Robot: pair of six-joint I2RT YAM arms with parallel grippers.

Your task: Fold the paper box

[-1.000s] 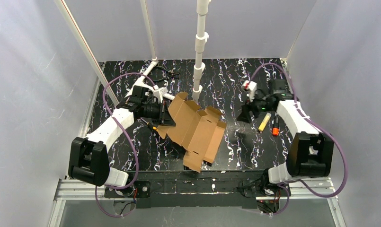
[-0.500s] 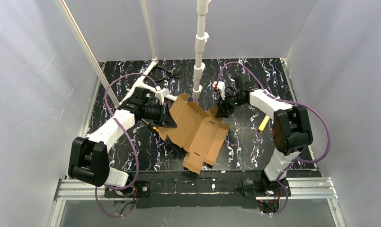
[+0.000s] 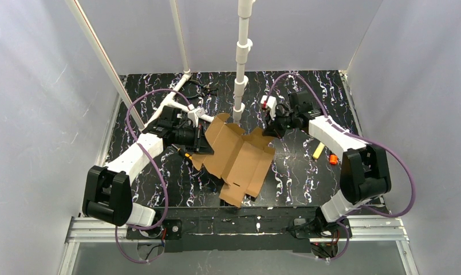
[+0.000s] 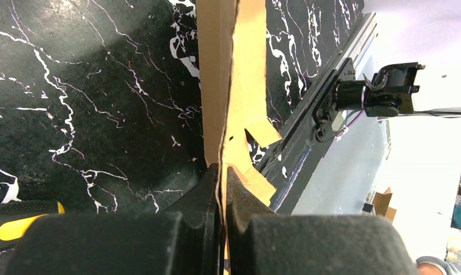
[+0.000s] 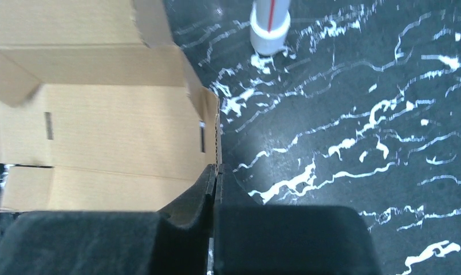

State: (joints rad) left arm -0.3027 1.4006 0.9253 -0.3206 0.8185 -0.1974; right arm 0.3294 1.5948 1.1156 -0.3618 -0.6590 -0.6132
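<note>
The paper box (image 3: 239, 157) is a flat, unfolded sheet of brown cardboard with its flaps and tabs spread out. It sits over the middle of the black, white-veined tabletop (image 3: 299, 172), running slantwise from the far left toward the near edge between the two arms.

The left hand (image 3: 200, 137) comes in from the left and is closed tight on the sheet's left edge. In the left wrist view the cardboard stands edge-on, pinched between the two fingers and held off the tabletop. Whether the sheet's near corner touches the surface cannot be told.

The right hand (image 3: 269, 130) reaches in from the right at the sheet's far right corner. Its fingers are pressed together with almost no gap. In the right wrist view the edge of a small side flap runs straight in between the fingertips, so the hand appears to pinch that flap.

A white pipe (image 3: 240, 63) stands upright on the tabletop just beyond the sheet's far edge. A small yellow thing (image 3: 318, 150) and a small orange thing (image 3: 333, 159) lie near each other on the right, well apart from the cardboard.
</note>
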